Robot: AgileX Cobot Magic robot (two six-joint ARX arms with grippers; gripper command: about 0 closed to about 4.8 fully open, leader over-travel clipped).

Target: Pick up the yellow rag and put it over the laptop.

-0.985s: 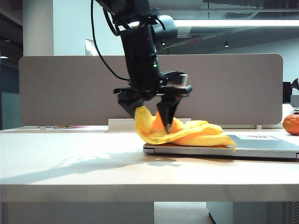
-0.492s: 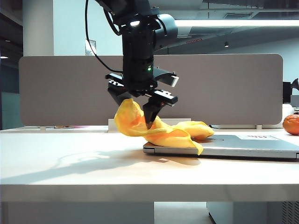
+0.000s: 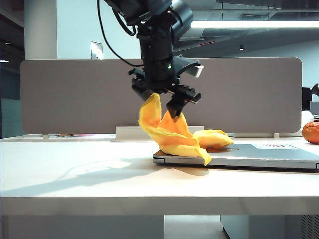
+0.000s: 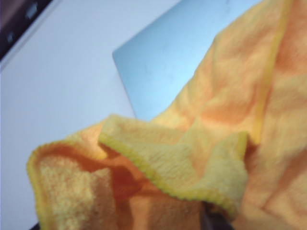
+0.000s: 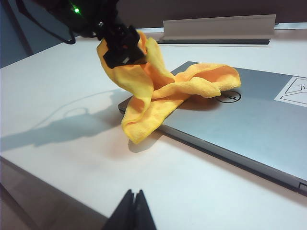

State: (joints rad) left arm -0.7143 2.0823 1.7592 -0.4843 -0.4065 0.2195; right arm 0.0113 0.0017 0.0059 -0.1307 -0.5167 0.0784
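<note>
Yellow rag [image 3: 172, 135] is being propped up at one end against the open left tool [image 3: 164, 99], over the laptop's [image 3: 279, 154] left edge, its other end trailing rightward across the lid. Bunching is being risked, leaving the lid mostly bare. One fold is hanging off toward the surface [image 3: 75, 169]. Right tool [image 5: 130, 211] is being kept closed, empty, near the front edge.

A white table [image 3: 75, 174], a grey divider panel [image 3: 65, 94] behind it, and 1 orange [image 3: 310, 133] at the far right edge.
</note>
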